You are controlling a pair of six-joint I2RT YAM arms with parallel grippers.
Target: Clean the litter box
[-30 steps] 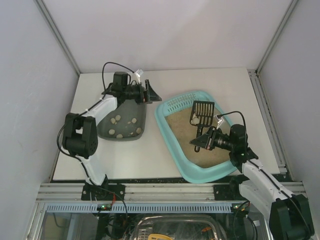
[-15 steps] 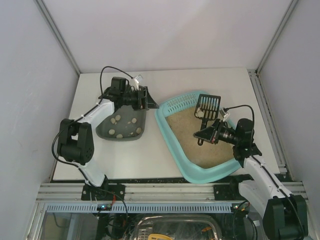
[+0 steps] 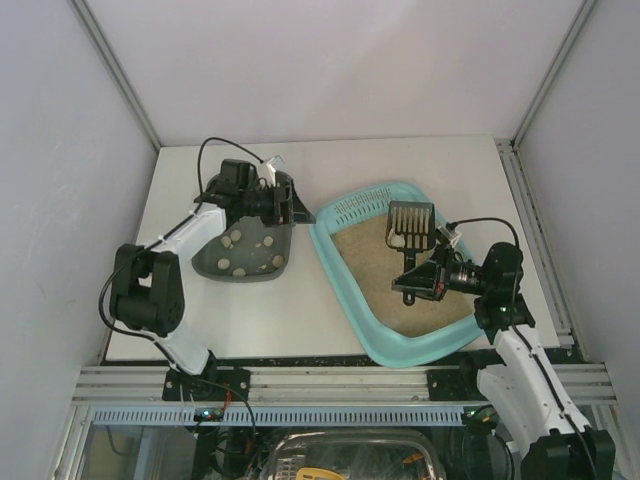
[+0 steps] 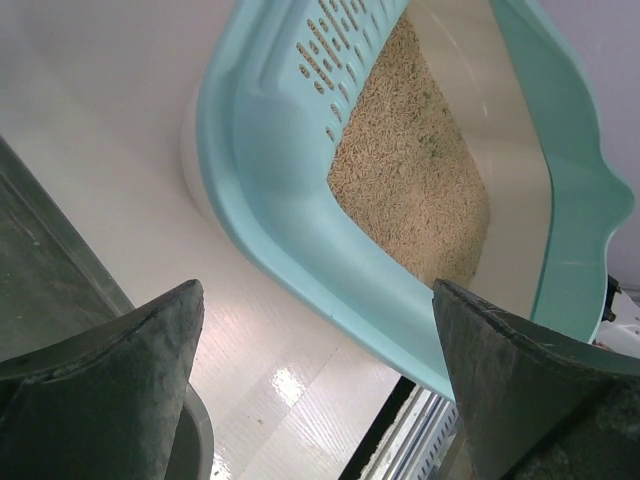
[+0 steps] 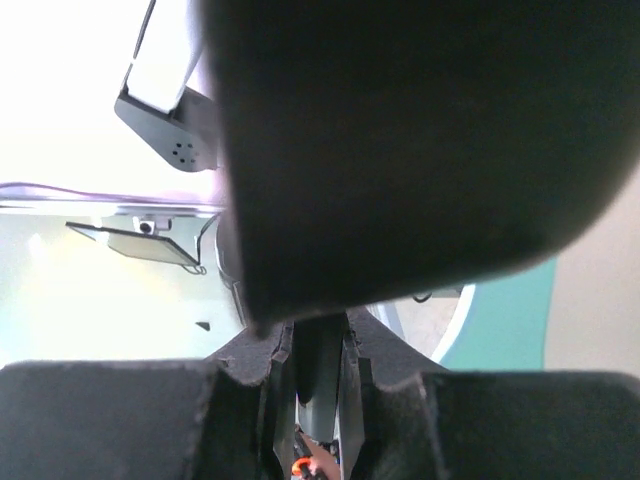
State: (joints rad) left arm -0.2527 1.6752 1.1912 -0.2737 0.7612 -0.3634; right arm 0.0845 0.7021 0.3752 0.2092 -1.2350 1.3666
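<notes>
The turquoise litter box (image 3: 420, 347) lies right of centre with tan litter (image 3: 365, 255) inside. My right gripper (image 3: 418, 281) is shut on the handle of a black slotted scoop (image 3: 410, 222), held over the litter near the grille end, with a pale lump (image 3: 396, 240) on it. In the right wrist view the dark scoop (image 5: 420, 130) fills the top and its handle sits between the fingers of that gripper (image 5: 320, 370). My left gripper (image 3: 290, 200) hangs open by the far end of a dark grey tray (image 3: 208, 262). In the left wrist view the left gripper (image 4: 315, 380) faces the litter box (image 4: 270, 190), nothing between its fingers.
Several pale lumps (image 3: 240, 240) lie in the dark grey tray, left of the litter box. A strip of white table (image 3: 300, 310) separates the two trays. Grey walls enclose the table on three sides, and a metal rail (image 3: 320, 385) runs along the near edge.
The right arm has turned its wrist and lifted the scoop, which is now higher over the litter. The left gripper has drawn back slightly toward the near edge of the table.
</notes>
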